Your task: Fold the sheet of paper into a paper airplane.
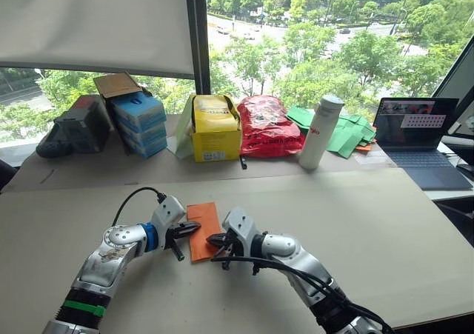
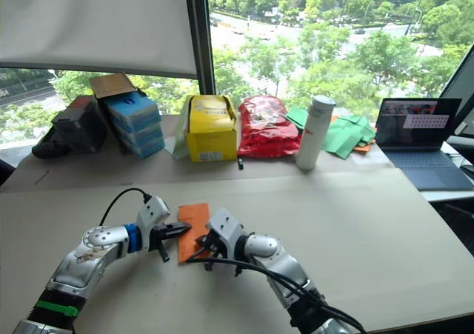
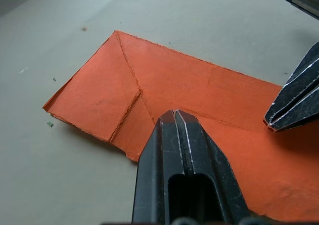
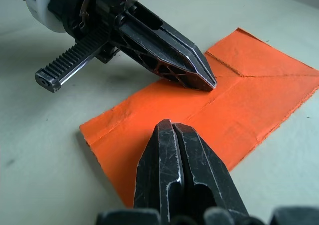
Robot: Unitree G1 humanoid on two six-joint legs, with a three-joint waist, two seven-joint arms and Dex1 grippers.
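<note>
Pressing down on a thin, partly folded sheet of paper (image 1: 204, 230), both pincers risk dragging it across the smooth beige surface (image 1: 355, 230); paper this light would likely slide or crumple if either tip moves sideways while loaded, and the folded corner flap at the sheet's far end could spring open or crease crooked. The orange sheet lies flat on the surface, folded lengthwise into a long rectangle, with one corner turned down at the end farthest from the robot. The left pincer (image 1: 191, 228), its two black fingers pressed together with nothing between them, rests its tip well inside the sheet's left edge, roughly at mid-length. The right pincer (image 1: 215, 240), also pressed together and holding nothing, points its tip at the sheet from the right; from its wrist camera the tip hangs over the sheet's near end, though actual contact cannot be confirmed. The two tips stand near each other across the sheet's width, not touching.
</note>
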